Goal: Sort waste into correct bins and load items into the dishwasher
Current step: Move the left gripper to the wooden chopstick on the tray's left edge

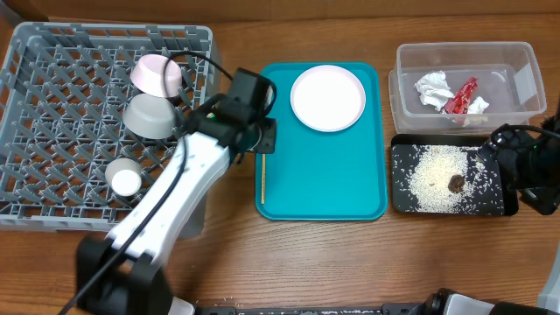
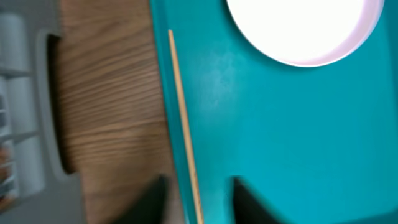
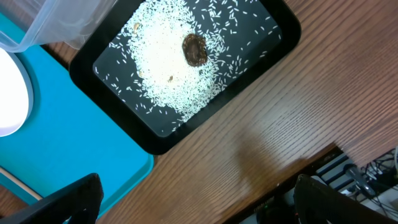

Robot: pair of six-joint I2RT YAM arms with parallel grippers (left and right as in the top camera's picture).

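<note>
Left gripper [image 2: 198, 202] stands partly spread, fingers high above the thin wooden stick [image 2: 180, 106] without touching it. The stick runs ahead along the teal tray [image 2: 280, 137] edge. Right gripper [image 3: 205, 205] is spread wide and empty, with the black tray [image 3: 161, 146] of rice [image 3: 168, 68] just ahead.

Colour and pattern reference: table area

dish rack [image 1: 52, 131], left: grey, open lattice; it holds a pinkish-white bowl [image 1: 156, 75], a dull grey metal bowl [image 1: 150, 115] and a white cup [image 1: 124, 179]. serving tray [image 1: 324, 175], centre: plain teal, carrying a white plate [image 1: 327, 97] and a light tan wooden stick [image 1: 262, 179]. tub [image 1: 411, 96], far right: clear, with white tissue [image 1: 434, 89] and a shiny red wrapper [image 1: 462, 96]. black tray [image 1: 401, 188], near right: speckled with white grains [image 1: 433, 171] around a brown lump [image 1: 457, 183]. table [image 1: 350, 262]: brown wood grain.
</note>
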